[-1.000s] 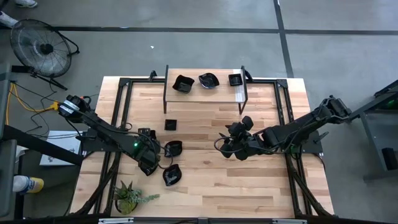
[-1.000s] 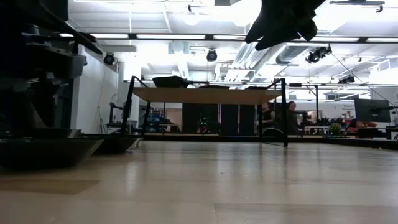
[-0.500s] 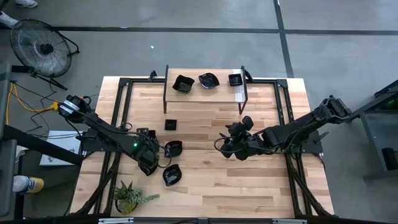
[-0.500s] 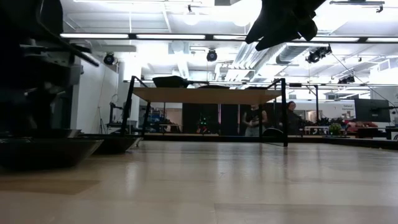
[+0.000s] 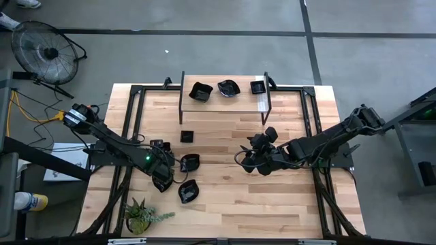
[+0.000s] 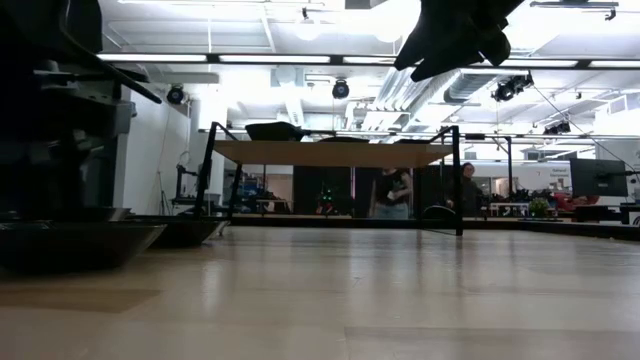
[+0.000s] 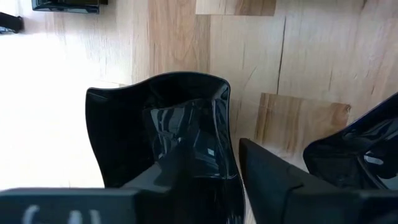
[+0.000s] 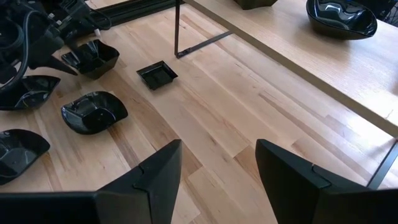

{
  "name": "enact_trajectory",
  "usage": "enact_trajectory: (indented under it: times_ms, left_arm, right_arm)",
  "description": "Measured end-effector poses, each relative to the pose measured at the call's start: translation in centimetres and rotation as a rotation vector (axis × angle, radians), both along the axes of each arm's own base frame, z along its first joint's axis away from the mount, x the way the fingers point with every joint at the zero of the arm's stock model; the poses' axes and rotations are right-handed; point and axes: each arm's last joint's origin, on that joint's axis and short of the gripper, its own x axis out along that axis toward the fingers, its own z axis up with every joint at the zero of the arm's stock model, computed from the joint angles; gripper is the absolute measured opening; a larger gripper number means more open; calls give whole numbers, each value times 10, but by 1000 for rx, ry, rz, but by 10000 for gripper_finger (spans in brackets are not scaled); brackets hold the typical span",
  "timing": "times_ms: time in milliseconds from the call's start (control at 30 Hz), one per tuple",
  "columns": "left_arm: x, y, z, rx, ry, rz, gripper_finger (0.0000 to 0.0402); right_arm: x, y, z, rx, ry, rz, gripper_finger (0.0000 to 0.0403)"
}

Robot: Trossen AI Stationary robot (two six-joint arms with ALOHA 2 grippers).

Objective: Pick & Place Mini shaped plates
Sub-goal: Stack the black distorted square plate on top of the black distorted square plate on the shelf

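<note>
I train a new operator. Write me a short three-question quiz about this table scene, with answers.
1. How many glossy black mini dishes stand on the raised wooden shelf?
2. True or false: the right gripper holds a dish.
3. The green potted plant stands nearer to: A the left gripper; B the right gripper.
Key: 1 three; 2 false, it is open and empty; 3 A.
</note>
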Motion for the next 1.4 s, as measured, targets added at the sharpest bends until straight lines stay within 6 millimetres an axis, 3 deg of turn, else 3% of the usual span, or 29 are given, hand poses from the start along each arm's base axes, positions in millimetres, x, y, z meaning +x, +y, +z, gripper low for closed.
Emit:
enact_trajectory:
  times_ms: [600,900,1400]
  left_arm:
    - [0,0,0,-17,12,-3,8]
    - [0,-1,2,-15,36,-29,2]
    - [25,-11,77,102,3,-164,1]
  right_arm:
    - [0,0,0,0,0,0,200]
    - [0,0,0,3,1,2,200]
    - [0,0,0,5,2,4,201]
